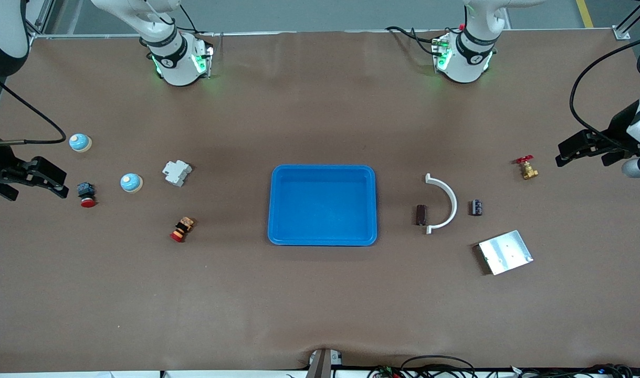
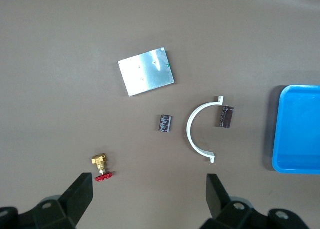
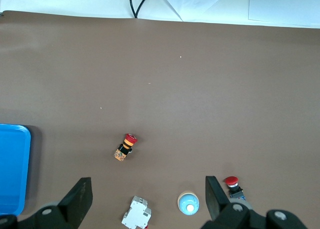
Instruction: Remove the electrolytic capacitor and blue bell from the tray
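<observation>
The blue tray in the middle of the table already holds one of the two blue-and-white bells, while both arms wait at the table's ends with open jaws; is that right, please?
Not quite: the blue tray is empty, as the front view shows. Both bells sit on the table toward the right arm's end. The rest holds: the left gripper and right gripper wait at the ends, jaws open.

Blue tray (image 1: 322,239), white-and-blue bells (image 1: 132,182), red-handled brass valve (image 1: 527,168).
</observation>
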`<state>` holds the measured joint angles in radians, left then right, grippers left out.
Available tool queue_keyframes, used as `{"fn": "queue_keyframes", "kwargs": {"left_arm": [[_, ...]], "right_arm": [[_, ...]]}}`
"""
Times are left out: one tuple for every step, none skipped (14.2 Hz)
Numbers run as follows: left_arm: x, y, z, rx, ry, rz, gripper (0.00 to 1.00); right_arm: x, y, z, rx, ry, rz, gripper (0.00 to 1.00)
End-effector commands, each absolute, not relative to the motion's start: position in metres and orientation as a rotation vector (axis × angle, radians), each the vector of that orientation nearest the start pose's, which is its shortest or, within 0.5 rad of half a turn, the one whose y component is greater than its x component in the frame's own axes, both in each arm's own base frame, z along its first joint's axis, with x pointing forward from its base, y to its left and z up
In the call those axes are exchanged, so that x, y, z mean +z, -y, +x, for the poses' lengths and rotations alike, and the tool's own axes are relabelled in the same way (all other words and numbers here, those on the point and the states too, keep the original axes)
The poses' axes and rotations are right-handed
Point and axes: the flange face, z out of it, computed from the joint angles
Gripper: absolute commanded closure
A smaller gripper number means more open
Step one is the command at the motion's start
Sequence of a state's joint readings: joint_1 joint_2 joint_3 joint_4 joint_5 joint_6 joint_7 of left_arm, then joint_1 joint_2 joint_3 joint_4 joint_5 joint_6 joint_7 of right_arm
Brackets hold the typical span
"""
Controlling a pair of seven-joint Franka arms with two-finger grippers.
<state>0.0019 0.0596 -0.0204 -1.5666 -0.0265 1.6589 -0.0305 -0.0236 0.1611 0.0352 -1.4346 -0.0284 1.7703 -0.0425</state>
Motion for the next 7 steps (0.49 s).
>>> {"fn": "queue_keyframes", "kwargs": {"left_arm": [[0.604,0.013,0.584,-0.065,0.032,-3.150,0.00],[0.604,0.013,0.584,-0.067,0.032,-3.151,0.00],[0.604,0.013,0.584,-0.067,0.032,-3.152,0.00],[0.604,0.013,0.584,-0.067,0.032,-3.152,0.00],[0.604,0.012,0.584,-0.067,0.035,-3.151,0.00],[0.604,0.012,0.584,-0.065,0.035,-3.151,0.00],[0.604,0.013,0.584,-0.065,0.032,-3.152,0.00]], "right_arm": [[0.624,-0.006,0.619,-0.294,0.112,-3.166,0.00],[0.625,-0.005,0.618,-0.294,0.110,-3.167,0.00],[0.627,-0.005,0.616,-0.287,0.109,-3.167,0.00],[0.628,-0.003,0.613,-0.260,0.106,-3.172,0.00],[0.627,-0.001,0.610,-0.221,0.101,-3.175,0.00],[0.629,0.001,0.606,-0.178,0.082,-3.178,0.00],[0.631,0.004,0.600,-0.112,0.060,-3.181,0.00]]}}
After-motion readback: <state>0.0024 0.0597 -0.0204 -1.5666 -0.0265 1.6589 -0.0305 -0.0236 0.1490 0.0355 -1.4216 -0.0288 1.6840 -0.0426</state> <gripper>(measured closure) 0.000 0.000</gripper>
